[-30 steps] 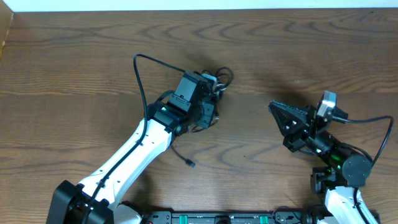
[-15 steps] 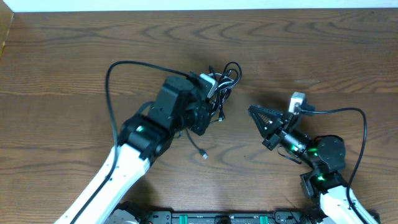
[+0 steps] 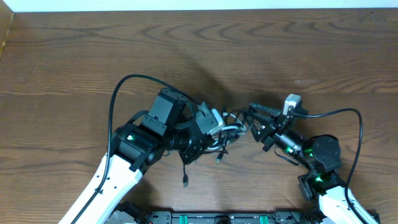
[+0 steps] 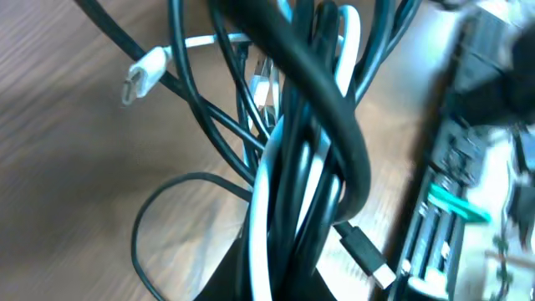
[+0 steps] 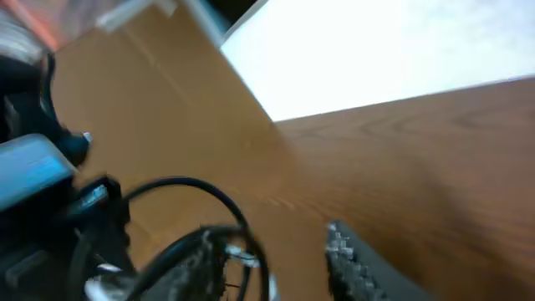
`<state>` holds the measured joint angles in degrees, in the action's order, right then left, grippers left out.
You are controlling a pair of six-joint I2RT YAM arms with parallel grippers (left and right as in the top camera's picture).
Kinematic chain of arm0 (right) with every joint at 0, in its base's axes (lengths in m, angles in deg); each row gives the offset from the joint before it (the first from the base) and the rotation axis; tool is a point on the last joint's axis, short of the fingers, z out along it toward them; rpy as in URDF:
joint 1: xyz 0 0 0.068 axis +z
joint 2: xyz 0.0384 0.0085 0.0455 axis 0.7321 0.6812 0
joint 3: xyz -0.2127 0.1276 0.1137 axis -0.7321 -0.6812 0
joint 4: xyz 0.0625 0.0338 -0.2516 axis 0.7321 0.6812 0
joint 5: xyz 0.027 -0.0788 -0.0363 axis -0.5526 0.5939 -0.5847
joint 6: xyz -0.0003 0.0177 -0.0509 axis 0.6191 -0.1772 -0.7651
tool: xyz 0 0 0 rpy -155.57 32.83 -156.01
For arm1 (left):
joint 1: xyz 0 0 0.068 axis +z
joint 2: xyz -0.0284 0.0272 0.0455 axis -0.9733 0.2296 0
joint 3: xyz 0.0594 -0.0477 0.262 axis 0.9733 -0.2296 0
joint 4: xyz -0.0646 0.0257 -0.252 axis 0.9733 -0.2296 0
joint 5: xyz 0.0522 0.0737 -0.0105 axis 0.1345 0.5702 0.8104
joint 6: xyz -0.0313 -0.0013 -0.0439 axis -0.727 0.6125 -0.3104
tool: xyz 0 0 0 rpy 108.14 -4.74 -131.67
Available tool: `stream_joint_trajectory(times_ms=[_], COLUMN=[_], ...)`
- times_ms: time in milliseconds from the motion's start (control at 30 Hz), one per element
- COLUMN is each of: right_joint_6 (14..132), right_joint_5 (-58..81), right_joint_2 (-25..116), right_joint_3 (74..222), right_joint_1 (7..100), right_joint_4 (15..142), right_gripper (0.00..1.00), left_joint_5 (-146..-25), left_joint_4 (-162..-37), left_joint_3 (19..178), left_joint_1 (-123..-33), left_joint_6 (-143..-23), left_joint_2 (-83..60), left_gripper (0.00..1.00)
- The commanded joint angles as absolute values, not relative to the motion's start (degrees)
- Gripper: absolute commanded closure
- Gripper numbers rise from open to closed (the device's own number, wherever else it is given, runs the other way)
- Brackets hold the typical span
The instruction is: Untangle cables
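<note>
Your left gripper (image 3: 214,127) is clamped on the cables (image 3: 230,124), low centre of the table (image 3: 74,62). The left wrist view shows it has the whole bundle, not one cord. White and black strands run up out of the jaws together, twisted round each other. A thick black strand (image 4: 334,109) crosses the front; can't tell if it's a cord or arm wiring.

My read: left is the anchor, holding the knot so the ends hang free. The bundle looks raised off the wood.

Free ends you can use:
- white plug (image 4: 138,75) sticks out upper left of the bundle
- black plug (image 4: 368,255), silver tip, hangs lower right
- overhead also shows two black tails trailing below the left gripper

Your right gripper (image 3: 254,121) sits just beside the bundle on its right side, pointing into it. Jaws are parted about midway, with black cable loops between them. The right wrist view is blurred. A black loop (image 5: 188,192) lies just off one jaw; touching or not, can't tell.

It's likely placed there to pick one strand and pull it out against the left hold.

Risk: the strands are packed tight at the grip, so closing here could catch two or more and pull the knot tighter. I'd go for the loop or a plug end, not the core.
</note>
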<state>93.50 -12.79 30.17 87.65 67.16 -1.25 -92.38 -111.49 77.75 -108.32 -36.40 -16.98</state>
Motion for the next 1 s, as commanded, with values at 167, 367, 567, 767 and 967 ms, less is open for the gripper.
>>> stream_joint_trajectory(times_ms=[167, 367, 567, 767, 967], right_joint_6=[85.6, 85.6, 84.5, 79.2, 78.1], right_joint_5=[-18.5, -26.1, -15.7, 9.0, 34.3], right_joint_2=[29.8, 29.8, 29.9, 29.9, 30.0], right_joint_3=[88.5, 88.5, 88.5, 88.5, 88.5], right_joint_1=[67.3, 67.4, 67.4, 67.4, 67.4], right_joint_4=[1.6, -1.8, -1.3, 2.9, 12.8], right_gripper=[0.49, 0.50, 0.99, 0.99, 0.99], left_joint_5=[-103.4, -111.5, -126.2, -127.0, -135.1], left_joint_4=[-109.5, -107.9, -106.5, -109.8, -110.5], left_joint_3=[78.0, 78.0, 78.0, 78.0, 78.1], left_joint_1=[-107.1, -105.2, -105.3, -105.3, -105.3], left_joint_6=[-27.0, -27.0, -27.1, -27.1, -27.1], left_joint_2=[-16.7, -14.8, -10.1, -8.5, -9.9], left_gripper=[0.93, 0.92, 0.92, 0.93, 0.92])
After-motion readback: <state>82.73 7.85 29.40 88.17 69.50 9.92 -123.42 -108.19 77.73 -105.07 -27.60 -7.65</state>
